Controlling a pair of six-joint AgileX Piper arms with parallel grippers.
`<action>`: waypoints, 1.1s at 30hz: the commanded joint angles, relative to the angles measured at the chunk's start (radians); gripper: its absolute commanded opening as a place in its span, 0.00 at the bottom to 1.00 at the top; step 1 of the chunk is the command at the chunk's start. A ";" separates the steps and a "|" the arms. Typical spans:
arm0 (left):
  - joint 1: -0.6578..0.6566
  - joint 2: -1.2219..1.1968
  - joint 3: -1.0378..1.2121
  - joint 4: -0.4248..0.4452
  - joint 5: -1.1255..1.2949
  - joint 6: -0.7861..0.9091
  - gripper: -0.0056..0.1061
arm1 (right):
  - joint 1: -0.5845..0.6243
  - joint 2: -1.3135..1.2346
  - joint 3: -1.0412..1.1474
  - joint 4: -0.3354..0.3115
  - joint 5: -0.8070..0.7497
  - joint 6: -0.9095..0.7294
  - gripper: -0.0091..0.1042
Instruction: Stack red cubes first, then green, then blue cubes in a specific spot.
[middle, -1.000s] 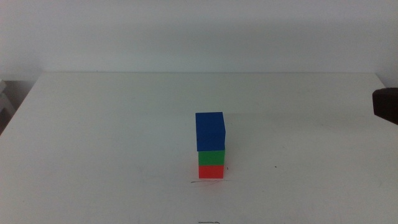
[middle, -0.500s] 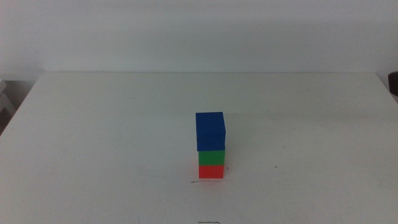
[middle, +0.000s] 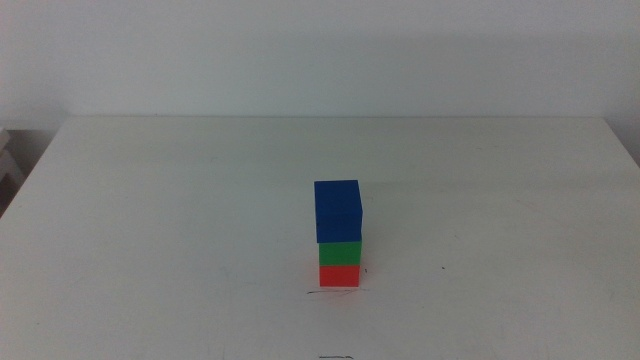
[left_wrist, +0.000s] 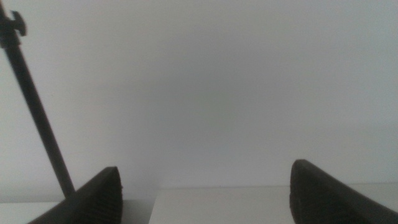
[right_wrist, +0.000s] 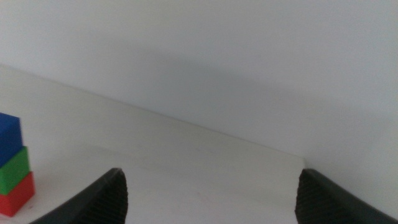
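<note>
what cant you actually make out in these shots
- Red cube: its top face is covered by the green cube in both views.
- Blue cube: cut off by the right wrist picture's edge.
- Left tool and right tool: out of the middle view; wrist views show only open jaw tips.
- Stack: absent from the left wrist view.

Left gripper (left_wrist: 205, 193) and right gripper (right_wrist: 211, 196): dark jaws, rounded tips, finely ribbed matte surfaces.
</note>
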 joint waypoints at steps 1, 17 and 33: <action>-0.004 -0.070 0.044 -0.008 -0.110 -0.002 0.86 | -0.030 -0.045 0.016 -0.024 -0.098 -0.012 0.77; -0.004 -0.414 0.477 -0.068 -0.120 -0.002 0.86 | -0.102 -0.272 0.343 0.006 -0.277 -0.012 0.77; -0.004 -0.615 0.900 -0.104 -0.380 -0.002 0.86 | -0.207 -0.335 0.591 0.102 -0.386 -0.012 0.77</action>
